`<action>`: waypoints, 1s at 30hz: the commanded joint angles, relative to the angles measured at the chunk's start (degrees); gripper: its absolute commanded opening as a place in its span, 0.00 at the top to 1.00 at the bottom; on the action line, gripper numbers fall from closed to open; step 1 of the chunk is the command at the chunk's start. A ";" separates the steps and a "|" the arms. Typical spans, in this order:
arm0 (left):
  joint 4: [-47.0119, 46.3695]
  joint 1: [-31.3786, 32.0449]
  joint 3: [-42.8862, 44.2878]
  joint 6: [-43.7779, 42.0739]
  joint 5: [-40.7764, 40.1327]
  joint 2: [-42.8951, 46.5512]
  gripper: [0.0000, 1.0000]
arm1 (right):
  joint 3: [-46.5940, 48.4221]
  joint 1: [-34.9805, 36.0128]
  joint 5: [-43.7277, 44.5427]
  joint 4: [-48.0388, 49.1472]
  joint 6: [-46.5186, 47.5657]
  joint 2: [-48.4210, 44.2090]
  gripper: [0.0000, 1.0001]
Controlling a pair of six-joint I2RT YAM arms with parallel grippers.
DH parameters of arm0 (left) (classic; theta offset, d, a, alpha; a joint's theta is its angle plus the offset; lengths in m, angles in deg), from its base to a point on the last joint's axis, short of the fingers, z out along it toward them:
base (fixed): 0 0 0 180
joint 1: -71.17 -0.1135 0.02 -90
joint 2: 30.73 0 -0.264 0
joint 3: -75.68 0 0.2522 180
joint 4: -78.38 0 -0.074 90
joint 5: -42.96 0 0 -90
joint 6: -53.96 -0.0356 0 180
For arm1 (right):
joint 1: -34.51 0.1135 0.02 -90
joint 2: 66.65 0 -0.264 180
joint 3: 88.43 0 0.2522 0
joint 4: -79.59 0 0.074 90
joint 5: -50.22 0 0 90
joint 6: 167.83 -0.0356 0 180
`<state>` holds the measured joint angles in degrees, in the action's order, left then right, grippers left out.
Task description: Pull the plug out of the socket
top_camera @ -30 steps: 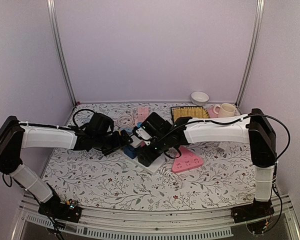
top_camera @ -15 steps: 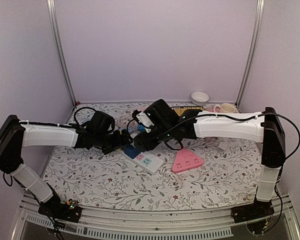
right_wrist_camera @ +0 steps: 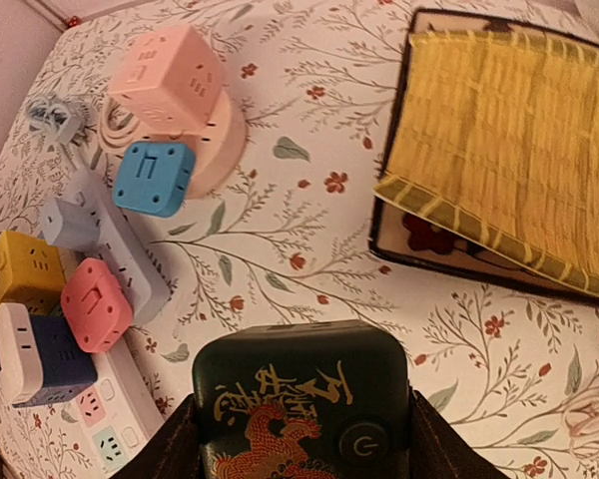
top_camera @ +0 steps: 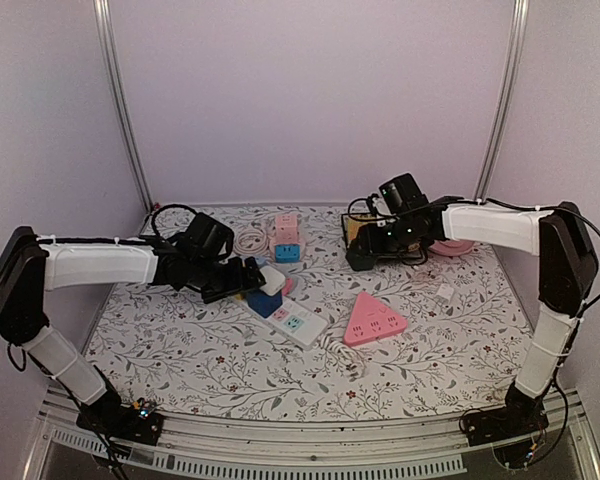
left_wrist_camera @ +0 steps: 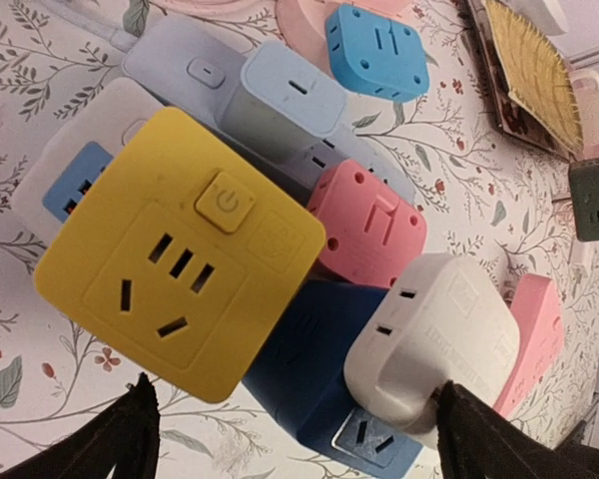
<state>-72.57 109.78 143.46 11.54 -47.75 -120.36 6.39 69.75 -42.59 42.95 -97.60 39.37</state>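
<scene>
Left arm: stretched low across the table [top_camera: 180,350] from its base at the left edge, forearm near level, wrist pointing right at the crowded power strip [top_camera: 298,324]; the left claw [left_wrist_camera: 295,419] stands wide, one finger to each side of the cluster that carries the yellow cube [left_wrist_camera: 180,254], blue cube [left_wrist_camera: 304,349] and white adapter [left_wrist_camera: 429,339]; it holds nothing; whether a finger touches the cluster cannot be told.

Task item: the dark green plug [right_wrist_camera: 301,399], with a gold dragon motif and a round button, is off the strip and well apart from it, up toward the back right of the table; the right claw [right_wrist_camera: 301,454] is closed on its two flanks at a middling width.

Right arm: upper link upright at the right edge, forearm reaching left toward the back, wrist tipped downward so the plug hangs above the floral cloth just beside the yellow mat [right_wrist_camera: 509,120].

Assessment: extraction looks complete; what remains is the set-down. Recommended: keep the plug level and the grip steady until it rests on cloth; choose bare table left of the mat, clear of its raised edge; lower straight down; open only when the base is seated; the left claw is best kept over the strip so that nothing there shifts.
</scene>
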 commanded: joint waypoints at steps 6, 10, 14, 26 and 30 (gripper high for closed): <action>9.04 1.01 5.15 -4.84 -1.41 -0.65 0.03 | -16.62 -11.07 -12.97 9.22 -11.48 -7.17 0.65; 9.06 1.28 6.34 -5.57 -1.29 -0.14 0.03 | -21.04 -13.46 -16.06 12.48 -13.72 -7.92 0.65; 9.06 1.60 6.65 -5.99 -1.48 0.45 0.04 | -22.78 -14.10 -18.71 13.72 -14.07 -7.55 0.63; 9.19 1.73 6.70 -6.31 -2.17 0.94 0.03 | -26.26 -16.63 -19.65 13.23 -14.27 -8.83 0.33; 9.65 1.73 6.72 -6.35 -2.90 1.09 0.03 | -26.34 -16.65 -17.00 10.94 -13.23 -10.16 0.28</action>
<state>-63.98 110.87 148.99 5.94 -49.33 -120.40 -19.42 53.44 -61.65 55.57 -111.65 32.31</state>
